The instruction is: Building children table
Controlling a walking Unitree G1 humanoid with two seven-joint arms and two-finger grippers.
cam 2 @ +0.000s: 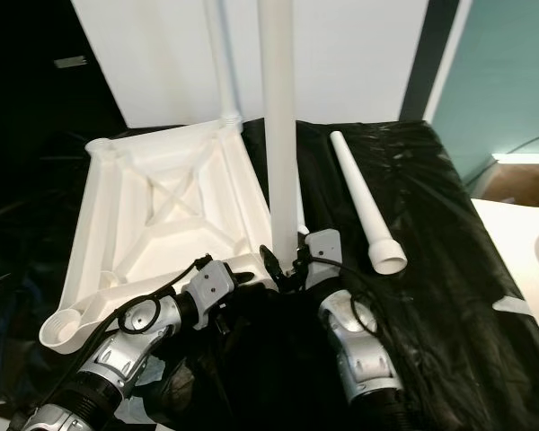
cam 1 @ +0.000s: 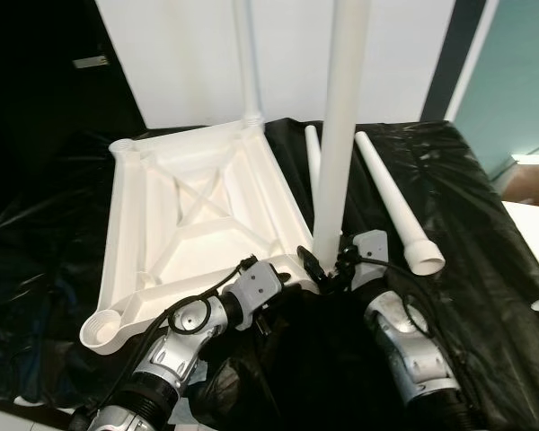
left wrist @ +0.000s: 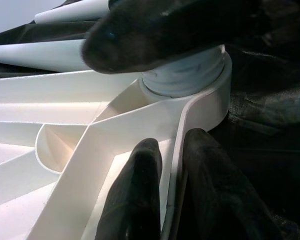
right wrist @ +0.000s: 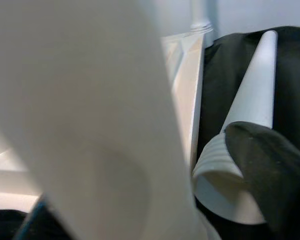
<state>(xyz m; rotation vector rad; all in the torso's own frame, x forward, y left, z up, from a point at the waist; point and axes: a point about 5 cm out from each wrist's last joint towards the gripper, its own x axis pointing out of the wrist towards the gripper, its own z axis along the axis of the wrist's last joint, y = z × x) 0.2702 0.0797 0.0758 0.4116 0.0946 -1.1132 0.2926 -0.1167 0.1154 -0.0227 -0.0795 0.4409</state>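
1. The white plastic tabletop (cam 1: 198,215) lies upside down on black plastic sheeting (cam 1: 485,224), its ribbed underside facing up, one round leg socket at each corner.
2. A white table leg (cam 1: 341,117) stands upright in the near right corner socket, its long axis vertical, tapering as it rises out of the top of the picture.
3. A second upright leg (cam 1: 245,54) stands in the far right corner socket, also vertical.
4. A loose leg (cam 1: 397,202) lies flat on the sheeting just right of the tabletop, long axis running away from the robot, its wide open end nearest the robot and its narrow tip pointing toward the far wall. Another loose leg (cam 1: 312,157) lies partly hidden behind the upright one.
5. The near left socket (cam 1: 103,330) is open and holds nothing.
6. The left gripper (left wrist: 172,175) pinches the tabletop's thin edge rim beside the near right socket, one black finger (left wrist: 140,190) on each side of it.
7. The right gripper (cam 1: 334,265) sits at the base of the near upright leg, its fingers closed around it where it meets the socket.
8. The sheeting covers a low surface; behind it stand a white wall (cam 1: 395,45) and, to the right, a teal panel (cam 1: 521,72).
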